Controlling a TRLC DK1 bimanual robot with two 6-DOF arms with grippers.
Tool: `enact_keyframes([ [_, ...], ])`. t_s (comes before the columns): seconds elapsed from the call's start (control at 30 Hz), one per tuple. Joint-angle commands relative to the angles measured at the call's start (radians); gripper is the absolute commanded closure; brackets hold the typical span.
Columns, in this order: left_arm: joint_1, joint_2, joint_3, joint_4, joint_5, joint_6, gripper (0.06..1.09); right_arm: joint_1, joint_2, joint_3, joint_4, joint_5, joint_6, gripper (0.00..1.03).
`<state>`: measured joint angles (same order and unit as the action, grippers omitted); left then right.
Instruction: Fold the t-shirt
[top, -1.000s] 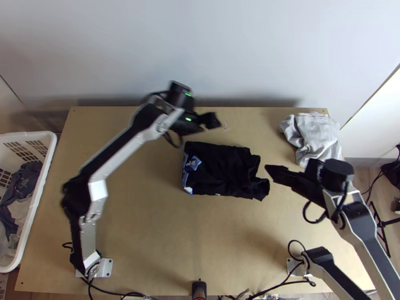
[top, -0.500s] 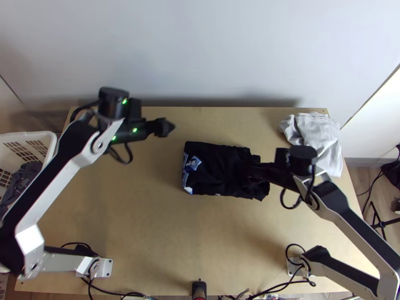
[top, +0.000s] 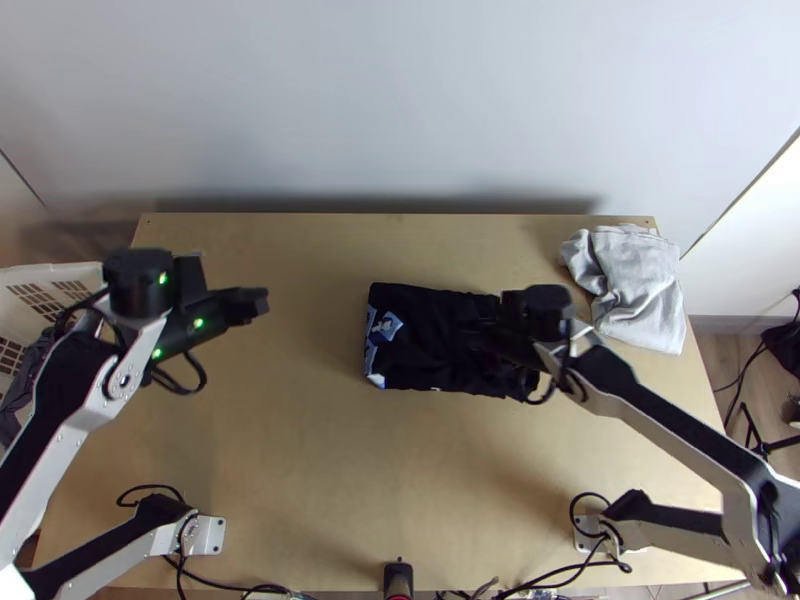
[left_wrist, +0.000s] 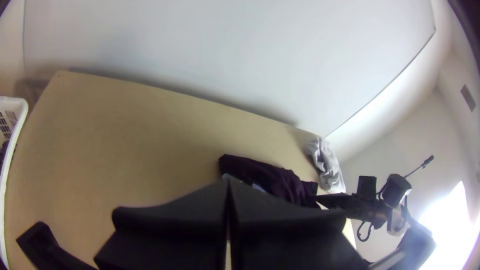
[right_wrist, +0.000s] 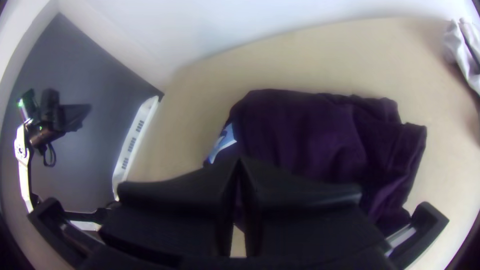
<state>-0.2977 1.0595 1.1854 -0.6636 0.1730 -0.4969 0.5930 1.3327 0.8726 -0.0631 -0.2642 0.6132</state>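
Observation:
The black t-shirt (top: 430, 345) lies mid-table as a compact folded bundle, its blue-and-white print at the left edge and its right edge uneven. In the top view my left gripper (top: 258, 303) hangs over the table left of the shirt, apart from it. Seen from its own wrist, the left gripper (left_wrist: 228, 182) has its fingertips together, nothing between them. My right gripper (top: 485, 335) is above the shirt's right part in the top view, hiding some of it. In the right wrist view the right gripper (right_wrist: 239, 162) is shut with no cloth between its tips, the dark shirt (right_wrist: 310, 135) beyond them.
A grey cloth (top: 630, 285) lies bunched at the table's back right corner. The white basket (top: 55, 272) with clothes stands past the table's left edge. Bare wood (top: 300, 440) stretches in front of the shirt, and a wall runs behind the table.
My left gripper has moved left, away from behind the shirt, and somewhat toward the near edge. The right gripper has moved left from beside the shirt to above it. The shirt lies as before.

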Motion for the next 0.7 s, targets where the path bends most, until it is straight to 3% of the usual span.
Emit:
enact_keyframes([
  [0.0,0.045,-0.142,-0.118,0.005,-0.006,-0.006,1.05,0.082,0.201,0.062,0.112,0.019,0.003,1.00],
  [0.27,0.100,-0.170,-0.138,-0.001,-0.007,0.018,1.05,0.159,0.434,0.206,0.112,0.019,-0.047,1.00],
  [0.43,0.132,-0.205,-0.161,-0.001,-0.007,0.032,1.05,0.157,0.436,0.184,0.123,0.019,-0.035,1.00],
  [0.67,0.150,-0.237,-0.199,-0.004,-0.010,0.069,1.05,0.136,0.427,0.088,0.247,0.033,-0.052,1.00],
])
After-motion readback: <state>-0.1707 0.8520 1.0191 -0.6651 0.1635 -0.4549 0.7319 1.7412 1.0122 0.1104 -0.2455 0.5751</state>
